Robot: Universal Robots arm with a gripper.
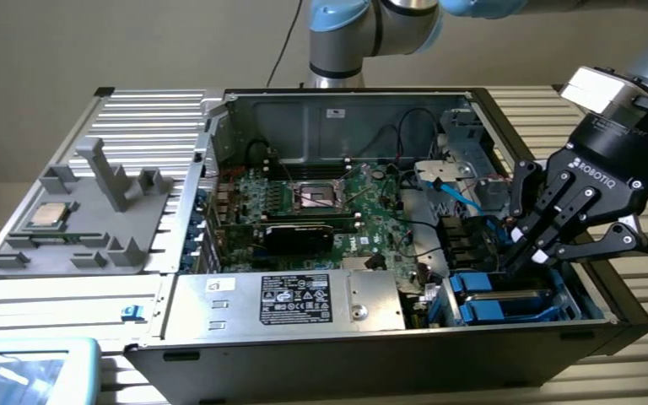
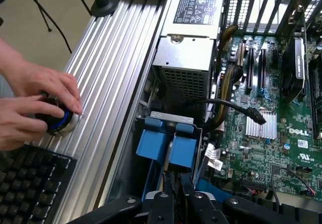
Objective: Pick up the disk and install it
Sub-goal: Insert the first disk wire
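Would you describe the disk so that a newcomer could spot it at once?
Find the open computer case; at its near corner on the exterior view's right, beside the silver power supply, a bay sits under the gripper. The disk lies there, the only part framed in bright blue plastic.

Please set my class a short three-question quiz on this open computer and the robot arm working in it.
1. True or false: the end effector hangs outside the computer case.
2. The carrier framing the disk is: A red, B blue, C yellow.
3. Fill in: a person's hands rest on a round knob beside a black ____.
Key: 1 false, it reaches inside; 2 B; 3 keyboard.
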